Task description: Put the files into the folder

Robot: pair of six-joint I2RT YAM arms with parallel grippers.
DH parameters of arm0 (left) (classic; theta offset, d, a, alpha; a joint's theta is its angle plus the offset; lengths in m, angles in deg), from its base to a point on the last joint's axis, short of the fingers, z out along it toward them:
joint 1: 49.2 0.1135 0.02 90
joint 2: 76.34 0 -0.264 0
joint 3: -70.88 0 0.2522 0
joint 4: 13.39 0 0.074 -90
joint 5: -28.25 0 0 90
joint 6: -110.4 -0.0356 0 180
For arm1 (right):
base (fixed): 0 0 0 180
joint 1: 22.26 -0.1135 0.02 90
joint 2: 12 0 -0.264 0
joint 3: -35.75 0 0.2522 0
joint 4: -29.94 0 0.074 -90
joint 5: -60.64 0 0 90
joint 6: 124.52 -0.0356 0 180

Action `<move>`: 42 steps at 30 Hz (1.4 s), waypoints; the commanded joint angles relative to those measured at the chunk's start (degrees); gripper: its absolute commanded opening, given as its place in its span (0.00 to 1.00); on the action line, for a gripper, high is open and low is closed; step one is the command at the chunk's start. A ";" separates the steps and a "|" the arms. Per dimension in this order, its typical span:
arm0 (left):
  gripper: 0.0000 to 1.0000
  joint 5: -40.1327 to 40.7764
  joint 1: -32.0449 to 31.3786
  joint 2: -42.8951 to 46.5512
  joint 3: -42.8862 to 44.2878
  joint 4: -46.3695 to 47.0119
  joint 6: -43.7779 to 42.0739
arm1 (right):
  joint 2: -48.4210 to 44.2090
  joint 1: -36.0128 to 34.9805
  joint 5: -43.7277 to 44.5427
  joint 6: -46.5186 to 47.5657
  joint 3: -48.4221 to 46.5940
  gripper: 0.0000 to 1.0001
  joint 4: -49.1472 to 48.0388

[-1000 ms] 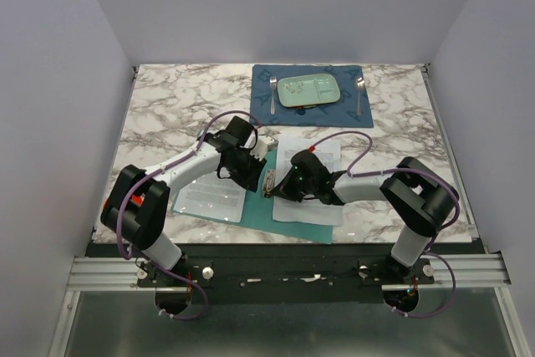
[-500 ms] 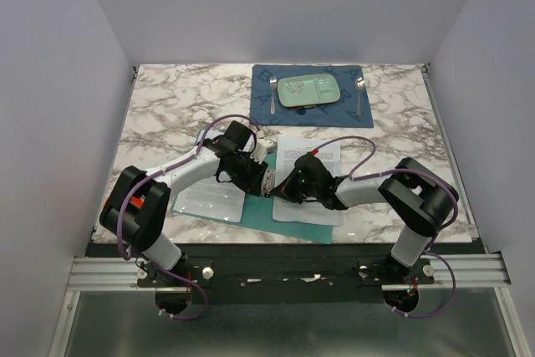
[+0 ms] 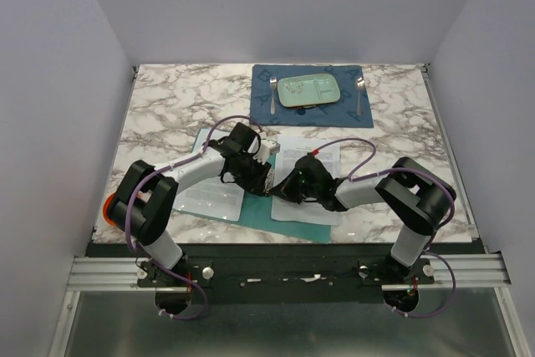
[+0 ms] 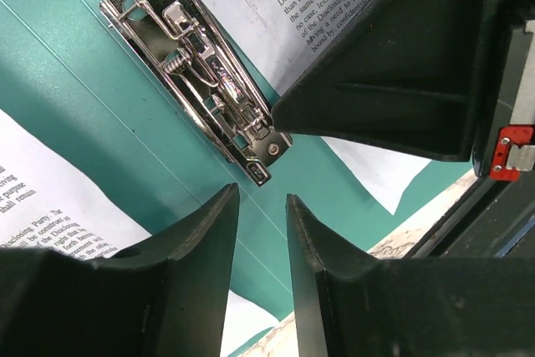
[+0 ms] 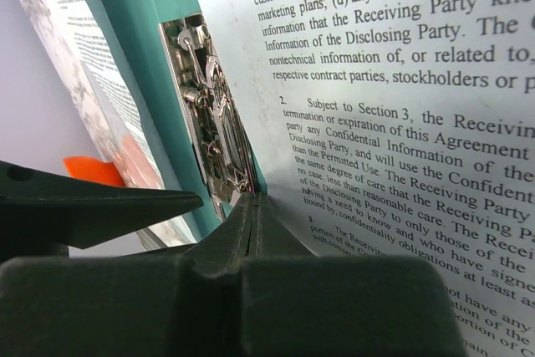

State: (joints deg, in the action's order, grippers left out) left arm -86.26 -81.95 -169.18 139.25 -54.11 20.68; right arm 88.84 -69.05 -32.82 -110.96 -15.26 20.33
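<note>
**item: folder** (image 3: 257,211). teal card, lying open and flat on the marble table (image 3: 167,106) near its front edge, between the two arms. both leaves face up.

**fitting: metal clip** (image 4: 201,73). chrome lever type, fixed along the centre crease on the inside of the folder. mostly hidden under the grippers in the top view, plain in both wrist views.

**files: two white sheets of small black print.**
- left sheet (image 3: 209,194): lies flat on the left leaf.
- right sheet (image 3: 311,165): lies flat on the right leaf, its inner edge just beside the clip.
- a strip of bare teal runs between the two sheets at the crease.

**left gripper** (image 4: 261,198). low over the crease, close to one end of the clip. fingers stand apart with a narrow gap. nothing sits between them, and teal card shows through the gap.

**right gripper** (image 5: 255,200). fingers pressed together into one wedge, with nothing seen between them. the tip sits at the end of the clip, by the inner edge of the right sheet. whether it touches the metal cannot be told. the two grippers face each other across the crease, tips near one another.

**other contents.** dark blue placemat (image 3: 266,81) at the far side of the table, well apart from the folder. on it are a pale green plate (image 3: 308,91), a fork (image 3: 273,94) to its left and a spoon (image 3: 359,94) to its right.
</note>
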 commanded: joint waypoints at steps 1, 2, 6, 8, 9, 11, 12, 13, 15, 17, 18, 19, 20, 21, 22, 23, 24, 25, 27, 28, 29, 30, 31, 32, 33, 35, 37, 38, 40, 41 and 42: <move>0.44 2.10 -0.38 -0.59 0.94 1.56 1.22 | 4.19 0.29 3.82 1.83 3.68 0.00 9.14; 0.44 2.19 -0.47 -0.76 1.11 1.56 1.31 | 4.19 0.29 3.73 1.74 3.59 0.00 9.22; 0.43 3.15 -0.47 -1.29 1.46 2.00 1.57 | 4.28 0.20 3.73 1.83 4.12 0.00 9.05; 0.42 3.77 -0.47 -1.29 1.46 2.09 1.66 | 4.02 0.29 3.73 1.83 4.38 0.00 8.96; 0.41 3.94 -0.56 -1.47 1.46 2.09 1.66 | 4.02 0.29 3.82 1.74 4.30 0.00 8.96; 0.41 4.03 -0.56 -1.91 1.55 2.09 1.57 | 3.93 0.29 3.82 1.74 4.65 0.00 8.79; 0.41 4.21 -0.64 -2.08 1.55 2.09 1.66 | 4.02 0.29 3.73 1.65 4.65 0.00 8.79; 0.41 4.30 -0.73 -2.26 1.64 2.09 1.66 | 3.93 0.29 3.82 1.65 4.73 0.01 8.61; 0.40 4.73 -0.82 -2.52 1.99 2.09 1.57 | 4.19 0.20 3.73 1.65 4.74 0.00 8.52; 0.40 4.91 -0.82 -2.87 2.34 2.09 1.48 | 4.37 0.20 3.82 1.56 4.82 0.00 8.35; 0.40 5.00 -0.91 -3.05 2.52 2.00 1.40 | 4.37 0.29 3.73 1.47 4.82 0.00 8.26; 0.40 5.00 -0.91 -3.23 2.78 2.00 1.57 | 4.54 0.29 3.82 1.47 4.91 0.00 8.08; 0.40 5.09 -1.08 -3.40 2.70 2.00 1.57 | 4.63 0.29 3.73 1.47 4.91 0.00 8.00; 0.40 5.26 -1.17 -3.40 2.78 2.00 1.66 | 4.63 0.20 3.73 1.30 5.17 0.00 7.91; 0.40 5.53 -1.35 -3.58 2.78 2.00 1.66 | 4.54 0.29 3.82 1.30 5.35 0.00 7.65; 0.40 5.88 -1.70 -3.67 2.70 2.09 1.57 | 4.63 0.29 3.73 1.30 5.44 0.00 7.56; 0.39 6.14 -1.87 -3.84 2.78 2.17 1.66 | 4.63 0.29 3.73 1.30 5.53 0.00 7.47; 0.39 6.32 -2.05 -3.93 2.70 2.26 1.57 | 4.63 0.29 3.73 1.21 5.44 0.00 7.47; 0.37 7.55 -2.58 -4.28 2.78 2.09 1.31 | 4.63 0.29 3.82 1.21 5.53 0.00 7.47; 0.35 8.07 -2.75 -4.46 2.61 2.09 1.31 | 4.54 0.29 3.73 1.30 5.44 0.00 7.47; 0.35 8.95 -2.93 -4.46 2.52 2.00 1.05 | 4.63 0.20 3.82 1.21 5.53 0.01 7.47; 0.34 9.30 -3.10 -4.72 2.43 1.91 0.96 | 4.54 0.20 3.73 1.30 5.53 0.00 7.47; 0.33 9.74 -3.19 -4.90 2.26 1.74 0.87 | 4.63 0.29 3.82 1.12 5.61 0.00 7.47; 0.32 10.27 -3.28 -5.07 2.17 1.65 0.78 | 4.63 0.29 3.82 1.21 5.61 0.00 7.47; 0.31 10.88 -3.28 -5.42 2.17 1.56 0.61 | 4.63 0.20 3.82 1.21 5.53 0.00 7.47; 0.28 11.33 -3.28 -5.60 1.99 1.21 0.52 | 4.54 0.20 3.82 1.12 5.61 0.00 7.55; 0.26 11.24 -3.28 -5.43 1.47 1.29 0.34 | 4.54 0.29 3.73 1.03 5.53 0.00 7.56; 0.24 11.42 -3.28 -5.34 1.46 1.21 0.43 | 4.54 0.20 3.82 0.95 5.70 0.01 7.56; 0.20 11.24 -3.20 -5.77 1.64 1.12 0.69 | 4.63 0.29 3.73 0.68 5.53 0.00 7.64; 0.18 11.24 -3.28 -5.86 1.64 0.95 0.95 | 4.63 0.29 3.82 0.77 5.53 0.00 7.56; 0.18 10.81 -3.28 -5.69 1.55 1.03 1.22 | 4.89 0.29 3.73 0.68 5.53 0.00 7.56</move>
State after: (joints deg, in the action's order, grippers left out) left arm -79.09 -84.97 -172.57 141.24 -52.91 22.21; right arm 89.37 -69.05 -32.85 -112.30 -12.97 15.34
